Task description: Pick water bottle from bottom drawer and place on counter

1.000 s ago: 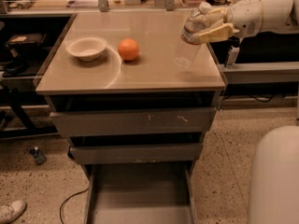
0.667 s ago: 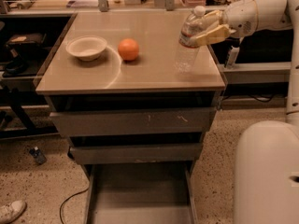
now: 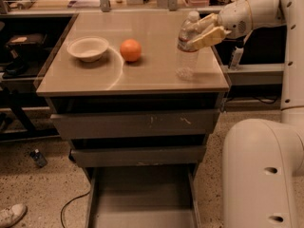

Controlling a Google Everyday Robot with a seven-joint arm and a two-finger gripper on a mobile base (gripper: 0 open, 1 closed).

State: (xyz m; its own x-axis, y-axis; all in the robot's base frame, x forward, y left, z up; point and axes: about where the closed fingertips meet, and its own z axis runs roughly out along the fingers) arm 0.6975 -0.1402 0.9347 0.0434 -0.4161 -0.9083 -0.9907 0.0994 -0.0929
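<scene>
Sitting toward the nine o'clock side of the counter (image 3: 142,77) are a white bowl (image 3: 88,48) and an orange ball (image 3: 130,50). Below, at six o'clock, the bottom drawer (image 3: 142,208) hangs open with no bottle in it, so the pick looks done. At three o'clock the water bottle (image 3: 186,61) is upright near the edge, its upper body clenched by the gripper (image 3: 194,36); whether its base touches down I cannot tell, and release remains.

High frontal view down on counter (image 3: 142,77), bottom drawer (image 3: 142,196) below, gripper (image 3: 197,32) clasping water bottle (image 3: 186,58) upper right
</scene>
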